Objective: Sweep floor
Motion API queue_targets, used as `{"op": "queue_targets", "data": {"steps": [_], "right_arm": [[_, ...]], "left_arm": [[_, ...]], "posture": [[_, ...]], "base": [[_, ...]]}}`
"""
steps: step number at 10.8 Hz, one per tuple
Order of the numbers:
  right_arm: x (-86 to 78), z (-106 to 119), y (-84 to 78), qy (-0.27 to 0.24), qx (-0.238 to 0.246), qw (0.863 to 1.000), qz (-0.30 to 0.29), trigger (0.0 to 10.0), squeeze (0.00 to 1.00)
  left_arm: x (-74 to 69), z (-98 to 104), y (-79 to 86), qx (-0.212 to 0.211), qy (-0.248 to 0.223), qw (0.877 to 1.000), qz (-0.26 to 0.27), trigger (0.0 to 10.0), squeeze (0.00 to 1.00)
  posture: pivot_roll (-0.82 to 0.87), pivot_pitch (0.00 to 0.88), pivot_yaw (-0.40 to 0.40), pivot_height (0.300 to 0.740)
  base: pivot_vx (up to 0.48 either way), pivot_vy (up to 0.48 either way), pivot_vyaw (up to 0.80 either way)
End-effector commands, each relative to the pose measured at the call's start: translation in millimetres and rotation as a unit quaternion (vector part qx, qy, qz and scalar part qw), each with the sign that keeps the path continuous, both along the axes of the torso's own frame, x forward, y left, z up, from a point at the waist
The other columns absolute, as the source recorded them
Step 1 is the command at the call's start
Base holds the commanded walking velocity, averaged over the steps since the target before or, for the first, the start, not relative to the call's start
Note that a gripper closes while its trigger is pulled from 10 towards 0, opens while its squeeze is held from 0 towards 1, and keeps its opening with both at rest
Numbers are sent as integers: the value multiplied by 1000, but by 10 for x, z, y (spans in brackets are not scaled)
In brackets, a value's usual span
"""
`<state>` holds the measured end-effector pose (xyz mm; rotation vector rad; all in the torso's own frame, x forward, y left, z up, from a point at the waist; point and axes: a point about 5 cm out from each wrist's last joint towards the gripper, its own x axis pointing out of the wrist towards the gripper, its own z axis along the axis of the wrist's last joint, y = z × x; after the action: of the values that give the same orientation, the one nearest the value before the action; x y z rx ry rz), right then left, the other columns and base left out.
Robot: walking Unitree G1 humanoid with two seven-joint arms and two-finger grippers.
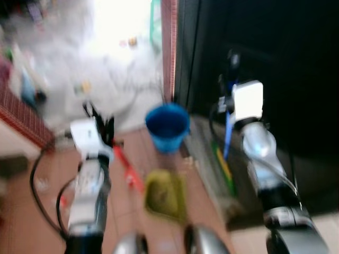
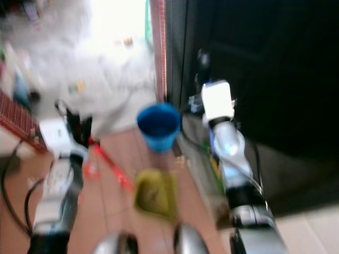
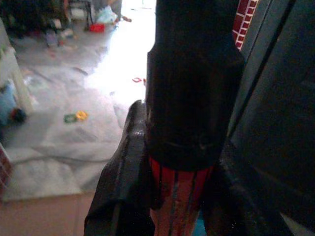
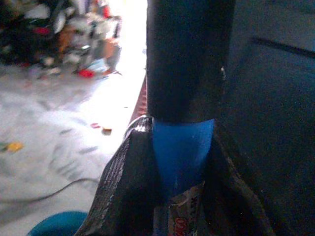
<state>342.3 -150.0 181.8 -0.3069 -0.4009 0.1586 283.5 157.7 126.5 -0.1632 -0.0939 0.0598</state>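
Observation:
Both head views are blurred. My left gripper (image 1: 99,120) is shut on the red handle (image 1: 128,172) of a yellow-green dustpan (image 1: 165,194) that rests on the brown tiles ahead of me. In the left wrist view the red handle (image 3: 178,199) with its black cap sits between the fingers (image 3: 123,182). My right gripper (image 1: 231,79) is shut on the blue handle (image 1: 228,135) of a broom, whose green bristles (image 1: 224,170) lie low by the dark door. The right wrist view has the blue handle (image 4: 182,147) clamped between the fingers (image 4: 123,191).
A blue bucket (image 1: 167,127) stands on the floor between the arms, beyond the dustpan. A dark door (image 1: 275,53) is on the right, beside a brick pillar (image 1: 168,47). A low brick wall (image 1: 21,119) runs on the left. Small litter (image 1: 85,86) and a cable (image 4: 44,194) lie on the grey floor.

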Motion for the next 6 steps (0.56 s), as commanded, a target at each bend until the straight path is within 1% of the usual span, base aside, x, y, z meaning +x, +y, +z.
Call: {"op": "queue_targets", "data": {"steps": [1,2,3,4,5,6], "right_arm": [[-1,74,107,-19,15,999,22,10000,0],[21,9,111,2,43,999,25,10000,0],[41,-46,124,26,82,996,29,10000,0],[64,-96,174,54,136,988,48,10000,0],[72,-126,206,73,173,980,61,10000,0],[80,-156,264,106,239,961,87,10000,0]], "left_arm": [[-30,63,82,6,-17,1000,14,10000,0],[-26,65,84,8,-17,1000,15,10000,0],[-26,67,84,9,-17,1000,16,10000,0],[-23,71,88,11,-17,1000,17,10000,0],[-22,77,94,12,-17,1000,18,10000,0],[-19,88,112,12,-19,1000,21,10000,0]], "posture": [[-29,139,38,740],[-27,137,38,740],[-27,137,38,740],[-18,132,39,740],[-18,131,39,740],[-22,132,40,740]], "base": [[0,0,0],[0,0,0],[0,0,0],[0,0,0],[0,0,0],[0,0,0]]}}
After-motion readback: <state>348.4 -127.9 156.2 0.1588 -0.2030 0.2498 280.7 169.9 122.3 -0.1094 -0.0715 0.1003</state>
